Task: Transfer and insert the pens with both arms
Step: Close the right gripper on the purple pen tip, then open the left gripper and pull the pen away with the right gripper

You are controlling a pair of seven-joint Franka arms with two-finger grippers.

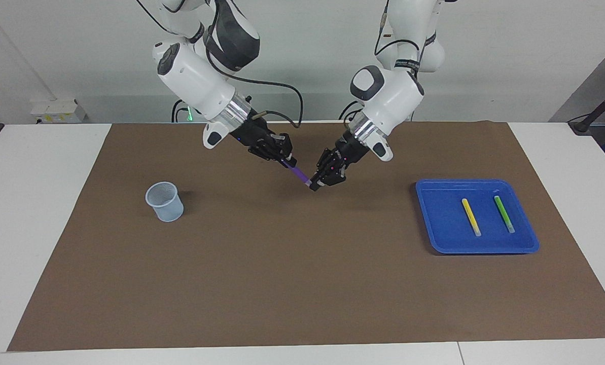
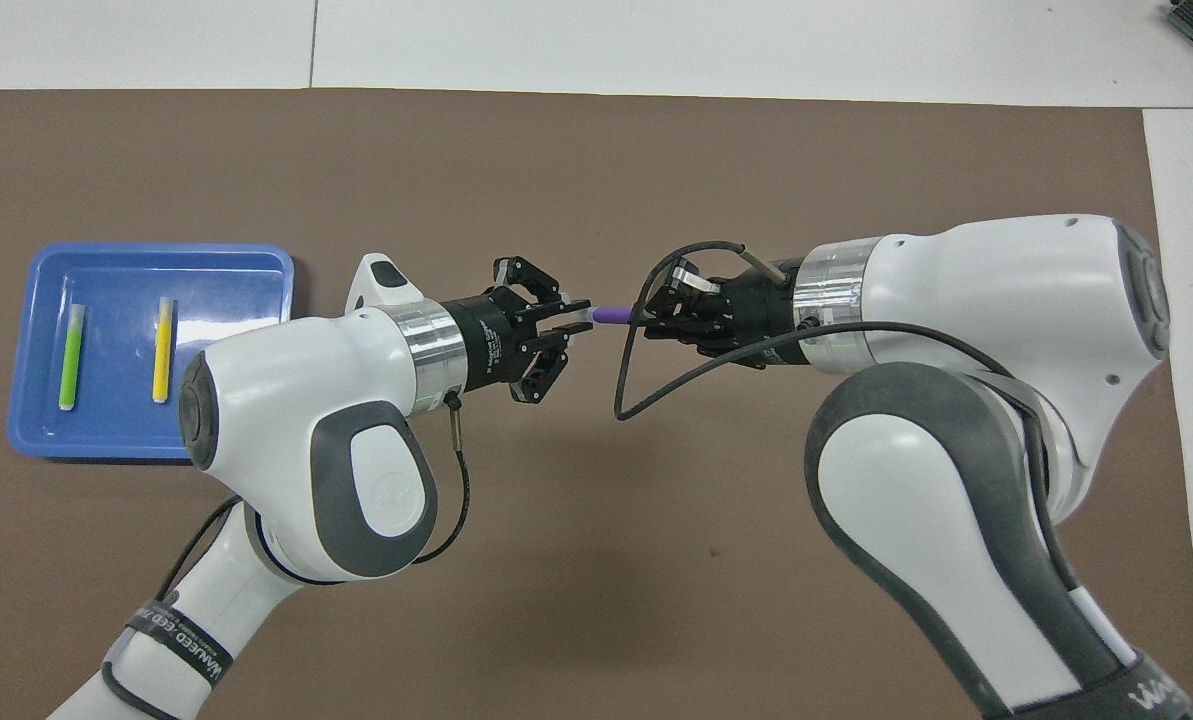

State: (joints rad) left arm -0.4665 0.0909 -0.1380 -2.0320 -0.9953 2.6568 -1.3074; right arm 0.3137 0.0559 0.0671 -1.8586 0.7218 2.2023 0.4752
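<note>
The purple pen [image 1: 298, 174] hangs tilted in the air over the middle of the brown mat, between my two grippers; it also shows in the overhead view [image 2: 613, 315]. My right gripper [image 1: 286, 159] is shut on its upper end. My left gripper [image 1: 316, 185] grips its lower, whitish-tipped end. The overhead view shows the left gripper [image 2: 576, 320] and the right gripper [image 2: 648, 315] facing each other tip to tip. The yellow pen [image 1: 471, 216] and the green pen [image 1: 504, 214] lie side by side in the blue tray [image 1: 434, 223].
A pale mesh cup [image 1: 164, 201] stands on the brown mat [image 1: 282, 284] toward the right arm's end; the right arm hides it in the overhead view. The blue tray [image 2: 26, 350] sits at the left arm's end. White table borders the mat.
</note>
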